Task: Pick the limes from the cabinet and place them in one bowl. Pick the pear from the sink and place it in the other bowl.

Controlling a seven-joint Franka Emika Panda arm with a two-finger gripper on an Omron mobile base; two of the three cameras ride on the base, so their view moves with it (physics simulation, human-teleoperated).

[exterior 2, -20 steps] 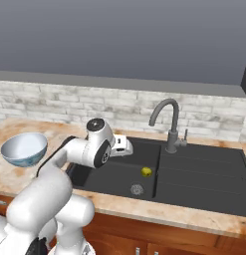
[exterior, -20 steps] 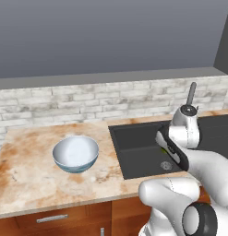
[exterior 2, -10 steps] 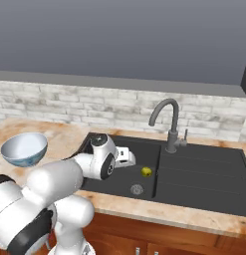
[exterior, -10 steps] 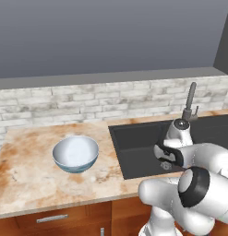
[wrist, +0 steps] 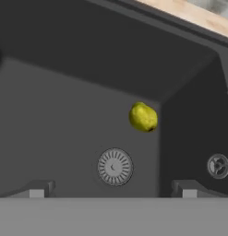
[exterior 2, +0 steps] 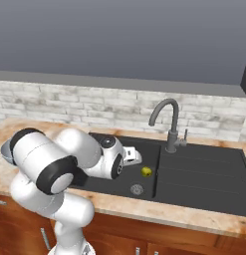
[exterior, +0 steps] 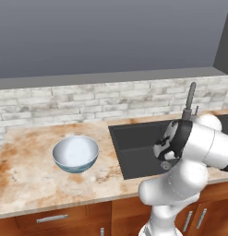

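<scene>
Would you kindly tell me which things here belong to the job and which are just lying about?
Job: pear, sink, blue bowl, open hand above the basin.
Just there: tap, drain, counter.

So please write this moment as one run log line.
phase: reaching for pear | gripper: open, above sink | pear: on sink floor, near drain | blue bowl: empty
</scene>
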